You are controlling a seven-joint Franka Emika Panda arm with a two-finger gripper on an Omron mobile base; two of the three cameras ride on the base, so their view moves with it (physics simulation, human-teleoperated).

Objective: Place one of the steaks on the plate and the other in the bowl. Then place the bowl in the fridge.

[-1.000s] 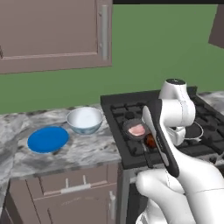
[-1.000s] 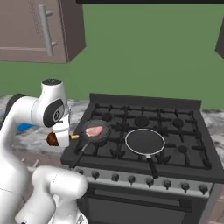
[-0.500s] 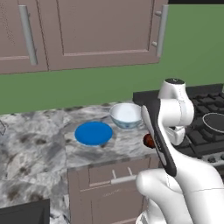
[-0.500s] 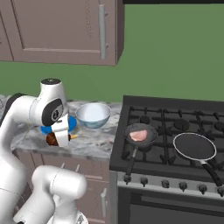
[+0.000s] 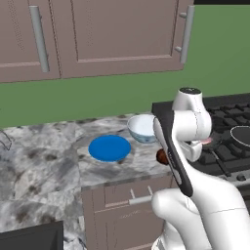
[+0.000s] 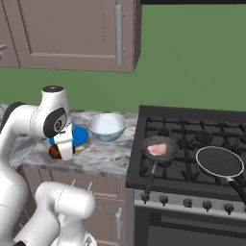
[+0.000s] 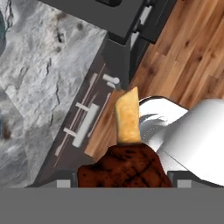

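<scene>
1. I am carrying the dark steak (image 7: 124,168) in the tool (image 6: 61,150), which hangs over the front edge of the marbled bench (image 5: 44,166), just in front of the blue plate (image 5: 110,148).
2. In the hand view the dark steak fills the space between the tool's tips, with a pale yellowish strip sticking out beyond it; the jaws stand wide, clamped on the meat.
3. I judge the steak light, soft and a little floppy, likely slick, so a hold across its thick middle suits it best.
4. The white bowl (image 5: 143,128) sits on the bench just beyond the plate, beside the stove (image 6: 192,158).
5. The pale pink steak (image 6: 158,149) lies in a small black pan (image 6: 159,144) on the stove, apart from the tool; a second black pan (image 6: 220,162) sits beside it.
</scene>
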